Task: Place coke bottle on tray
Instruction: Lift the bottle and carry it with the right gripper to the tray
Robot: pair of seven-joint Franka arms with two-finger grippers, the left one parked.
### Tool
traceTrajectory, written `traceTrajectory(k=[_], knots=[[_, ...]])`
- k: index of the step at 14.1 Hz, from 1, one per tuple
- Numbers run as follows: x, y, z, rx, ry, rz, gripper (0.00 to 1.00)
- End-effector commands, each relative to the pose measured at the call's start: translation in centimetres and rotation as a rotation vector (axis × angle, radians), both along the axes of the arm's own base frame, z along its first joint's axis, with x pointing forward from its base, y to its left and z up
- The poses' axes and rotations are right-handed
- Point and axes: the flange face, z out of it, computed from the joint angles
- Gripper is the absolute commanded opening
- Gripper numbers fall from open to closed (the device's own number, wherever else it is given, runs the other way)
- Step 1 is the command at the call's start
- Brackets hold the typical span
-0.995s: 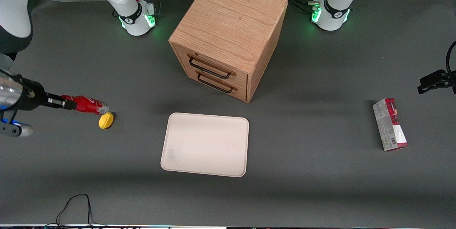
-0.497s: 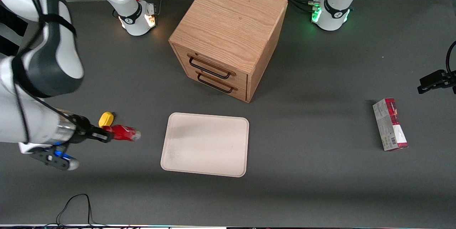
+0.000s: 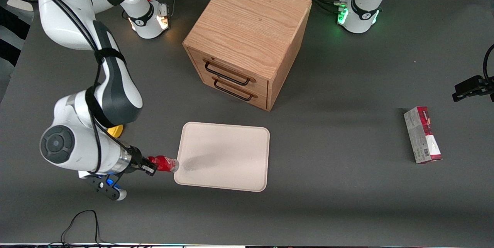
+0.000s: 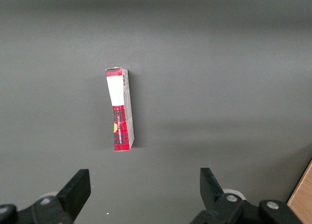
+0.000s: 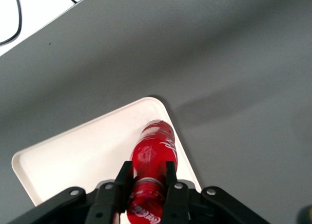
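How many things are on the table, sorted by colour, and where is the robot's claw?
Red: 2, the bottle and the carton
Yellow: 1, the lemon
Cream: 1, the tray
Wood: 1, the cabinet
Total: 5
The gripper holds the bottle at the tray's edge.

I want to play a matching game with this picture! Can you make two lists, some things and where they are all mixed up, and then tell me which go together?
Things:
1. coke bottle
2. tray
3. carton
4. lemon

Places:
A. half hidden under the working arm
B. flat on the table in front of the drawer cabinet
C. held in the gripper, at the tray's edge
D. toward the parked arm's end of the table

Pairs: 1-C, 2-B, 3-D, 4-A
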Motion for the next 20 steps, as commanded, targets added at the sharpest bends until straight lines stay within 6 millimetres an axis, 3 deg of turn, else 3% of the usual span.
traceTrajectory(k=[1, 5, 10, 16, 17, 18, 19, 20], knots=[[0.6, 2.3, -1.2, -0.041, -0.038, -0.055, 0.00], [0.6, 2.7, -3.5, -0.052, -0.012, -0.079, 0.00], [0.2, 4.8, -5.9, -0.084, -0.006, -0.143, 0.00], [0.2, 5.2, -6.3, -0.082, -0.008, -0.140, 0.00], [0.2, 5.2, -6.5, -0.083, -0.006, -0.140, 0.16], [0.2, 5.2, -6.5, -0.083, -0.006, -0.138, 0.53], [0.2, 5.1, -6.6, -0.085, -0.006, -0.136, 1.00], [0.2, 5.1, -6.5, -0.084, -0.008, -0.136, 1.00]])
